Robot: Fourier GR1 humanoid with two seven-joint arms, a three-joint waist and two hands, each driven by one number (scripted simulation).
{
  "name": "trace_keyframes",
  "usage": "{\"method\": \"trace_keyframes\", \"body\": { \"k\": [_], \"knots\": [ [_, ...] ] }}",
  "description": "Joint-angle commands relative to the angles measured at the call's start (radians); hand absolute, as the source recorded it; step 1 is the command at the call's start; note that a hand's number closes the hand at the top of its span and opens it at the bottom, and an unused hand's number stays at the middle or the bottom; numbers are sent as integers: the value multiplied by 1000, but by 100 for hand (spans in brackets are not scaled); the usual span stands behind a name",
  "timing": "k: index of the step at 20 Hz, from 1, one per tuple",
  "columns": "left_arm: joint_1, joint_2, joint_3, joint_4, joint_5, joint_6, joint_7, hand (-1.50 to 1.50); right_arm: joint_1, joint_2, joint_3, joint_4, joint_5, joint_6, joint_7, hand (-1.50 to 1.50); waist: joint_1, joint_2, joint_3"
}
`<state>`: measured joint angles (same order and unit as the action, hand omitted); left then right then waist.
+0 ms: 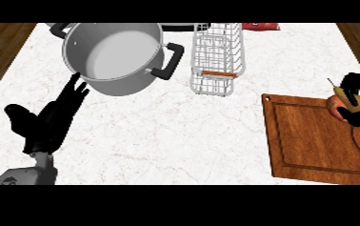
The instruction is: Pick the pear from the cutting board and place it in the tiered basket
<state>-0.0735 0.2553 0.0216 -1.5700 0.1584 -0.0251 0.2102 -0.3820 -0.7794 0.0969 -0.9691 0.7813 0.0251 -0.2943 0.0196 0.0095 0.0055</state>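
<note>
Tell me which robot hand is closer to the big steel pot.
Left. The left robot hand rests open just below the steel pot, fingertips near its lower left side. The right robot hand is far off at the right edge, over the cutting board.

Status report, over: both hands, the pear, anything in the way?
Left hand open, resting at lower left. Right hand at right edge, curled on pear over cutting board. Basket ahead; pot beside it, off the path.

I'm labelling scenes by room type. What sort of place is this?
Most likely a kitchen counter: a marble-look countertop holds a steel stockpot, a white wire tiered basket and a wooden cutting board.
</note>
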Motion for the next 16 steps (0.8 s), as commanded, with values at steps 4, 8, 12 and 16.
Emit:
{"method": "trace_keyframes", "body": {
  "k": [4,8,12,16],
  "knots": [
    [16,9,11,0,7,-7,17,0,-99,76,-251,24,-322,-32,-221,150,-18,-12,-2],
    [-4,15,18,-9,1,-5,23,0,-143,50,-331,17,-439,62,-306,150,-22,-11,-5],
    [37,-4,5,-41,-13,-6,18,0,-158,37,-320,-99,-476,184,-223,150,-20,-13,-6],
    [45,-10,8,-24,-16,-20,8,0,-201,71,-280,-250,-493,250,-38,150,-18,-13,-7]
  ]
}}
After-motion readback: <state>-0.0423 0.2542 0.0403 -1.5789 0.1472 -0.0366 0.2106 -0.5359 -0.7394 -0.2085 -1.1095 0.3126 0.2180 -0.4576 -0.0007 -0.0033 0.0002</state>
